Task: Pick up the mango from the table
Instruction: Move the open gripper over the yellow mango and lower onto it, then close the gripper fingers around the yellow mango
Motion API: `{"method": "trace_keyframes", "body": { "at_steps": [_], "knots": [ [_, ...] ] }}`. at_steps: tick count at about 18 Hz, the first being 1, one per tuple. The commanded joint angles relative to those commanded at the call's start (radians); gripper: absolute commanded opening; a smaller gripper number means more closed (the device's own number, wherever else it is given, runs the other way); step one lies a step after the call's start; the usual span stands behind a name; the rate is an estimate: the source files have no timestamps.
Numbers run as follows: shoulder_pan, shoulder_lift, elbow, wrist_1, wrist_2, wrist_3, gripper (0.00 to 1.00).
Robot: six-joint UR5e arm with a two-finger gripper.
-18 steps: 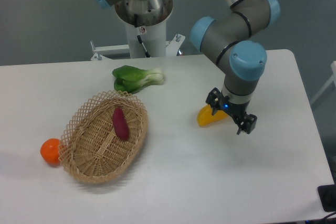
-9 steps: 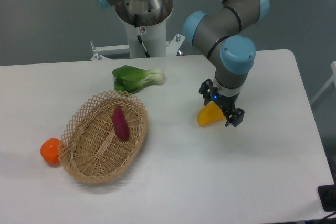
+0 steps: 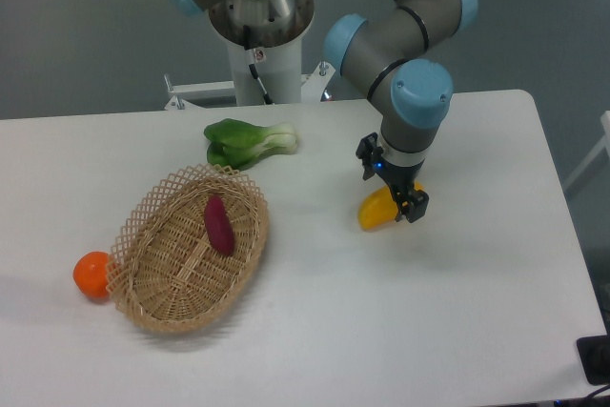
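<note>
Tool (image 3: 392,184) open, fingers astride the mango (image 3: 376,211), which lies on the white bench (image 3: 477,312), right of wicker basket (image 3: 162,264).

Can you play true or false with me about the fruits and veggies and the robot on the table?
1. The purple vegetable lies inside the wicker basket. True.
2. The orange is in the basket too. False: it sits on the table, outside the basket's left edge.
3. The gripper is right over the mango. True.
4. The leafy green vegetable is next to the mango. False: it lies apart, behind the basket.
5. The mango is up in the air. False: it lies on the table.
</note>
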Motion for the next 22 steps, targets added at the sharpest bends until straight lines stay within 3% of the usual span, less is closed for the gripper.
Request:
{"method": "trace_keyframes", "body": {
  "at_steps": [4, 22],
  "knots": [
    [-0.005, 0.003, -0.043, 0.005, 0.014, -0.015, 1.00],
    [-0.006, 0.000, -0.052, 0.006, 0.035, -0.020, 1.00]
  ]
}}
